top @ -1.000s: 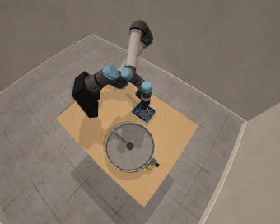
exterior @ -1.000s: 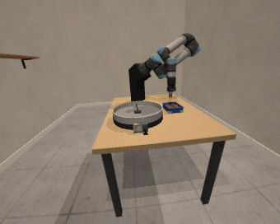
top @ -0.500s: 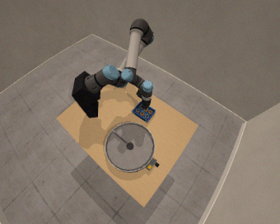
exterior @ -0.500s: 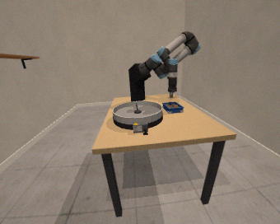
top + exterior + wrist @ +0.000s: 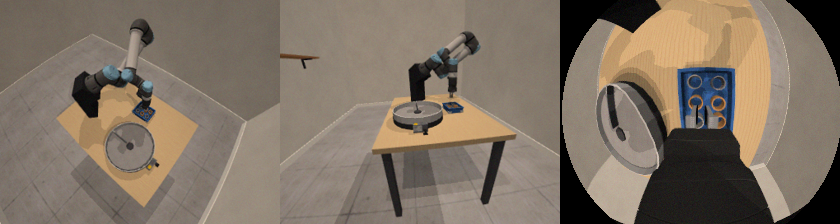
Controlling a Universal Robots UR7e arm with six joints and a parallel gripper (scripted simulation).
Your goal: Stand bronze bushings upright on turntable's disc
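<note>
Turntable (image 5: 113,161) (image 5: 399,118) (image 5: 604,135) first: no bushings that I can make out on its disc (image 5: 119,156) (image 5: 404,109) (image 5: 635,115), so I'd call this right at the start. The wrist view shows the blue crate (image 5: 136,114) (image 5: 454,110) (image 5: 681,92) with three bronze bushings (image 5: 718,97) plus steel ones (image 5: 695,75), all in two columns. So all three bronze ones look left to do, and the steel ones can stay put. Gripper (image 5: 145,108) (image 5: 451,96) (image 5: 701,111) is over the crate, fingers partly apart with nothing between them, so it's not grasping anything. My guess is it's lining up for a first pick. Each bronze one then has to end up standing on an open end, off the hub (image 5: 130,146) (image 5: 417,111) (image 5: 621,133). As for brands or labels, I can't read any writing anywhere.
</note>
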